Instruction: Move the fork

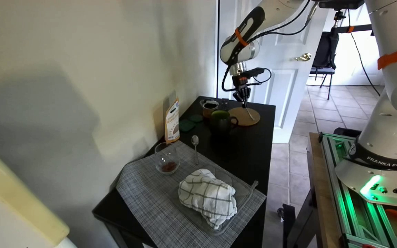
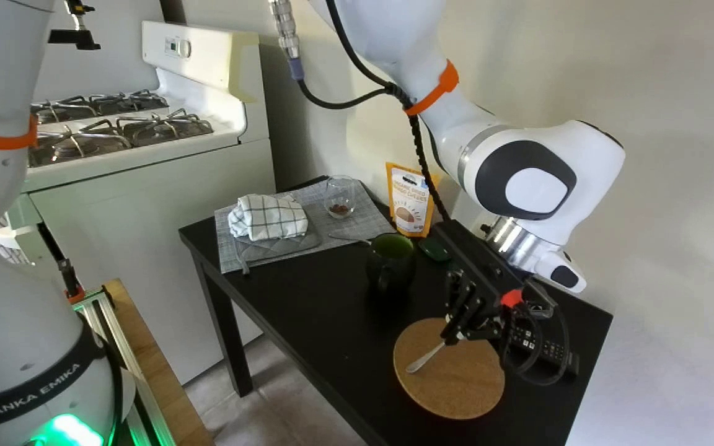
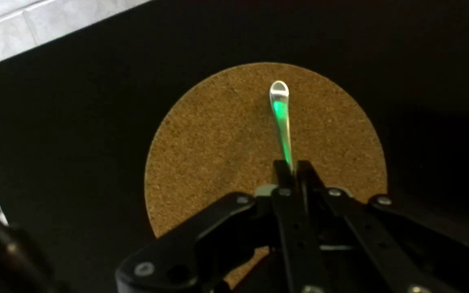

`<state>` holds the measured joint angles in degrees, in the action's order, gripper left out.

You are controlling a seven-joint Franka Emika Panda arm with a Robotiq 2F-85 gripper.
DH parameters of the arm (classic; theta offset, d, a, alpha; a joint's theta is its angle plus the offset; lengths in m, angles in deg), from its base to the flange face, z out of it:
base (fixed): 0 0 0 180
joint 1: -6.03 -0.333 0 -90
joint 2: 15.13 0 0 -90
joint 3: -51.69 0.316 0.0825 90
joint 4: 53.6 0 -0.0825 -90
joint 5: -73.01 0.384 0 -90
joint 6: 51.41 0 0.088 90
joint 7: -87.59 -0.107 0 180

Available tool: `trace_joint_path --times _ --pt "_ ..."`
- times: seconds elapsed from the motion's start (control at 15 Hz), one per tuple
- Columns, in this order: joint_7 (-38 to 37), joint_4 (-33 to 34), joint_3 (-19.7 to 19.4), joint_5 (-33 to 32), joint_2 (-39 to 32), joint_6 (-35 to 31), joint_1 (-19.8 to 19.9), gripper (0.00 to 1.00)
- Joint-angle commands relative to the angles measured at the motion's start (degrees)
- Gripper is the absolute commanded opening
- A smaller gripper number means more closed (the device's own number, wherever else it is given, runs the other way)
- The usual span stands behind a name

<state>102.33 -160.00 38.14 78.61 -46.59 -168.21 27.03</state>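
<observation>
Wrist view: fork (image 3: 282, 124) pinched in end effector (image 3: 293, 167), protruding.

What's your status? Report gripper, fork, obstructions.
Gripper closed on fork. Only handle visible, slanting over cork mat, contact unclear. Mug nearby, apart from gripper; no blockage seen.

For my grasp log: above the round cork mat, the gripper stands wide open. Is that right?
Not quite: the gripper is not open but shut on the fork, as the wrist view shows. The round cork mat is indeed below it.
</observation>
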Motion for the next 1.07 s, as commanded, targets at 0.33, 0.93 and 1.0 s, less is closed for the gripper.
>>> trace_joint_path --times 0.33,0.93,1.0 --pt "-5.41 3.83 1.43 1.52 0.69 6.53 0.54 0.79" --pt "1.51 -10.26 1.62 -0.12 17.82 -3.14 -2.06 1.00" --pt "1.62 -12.81 1.39 -0.81 20.84 -4.92 -2.54 1.00"
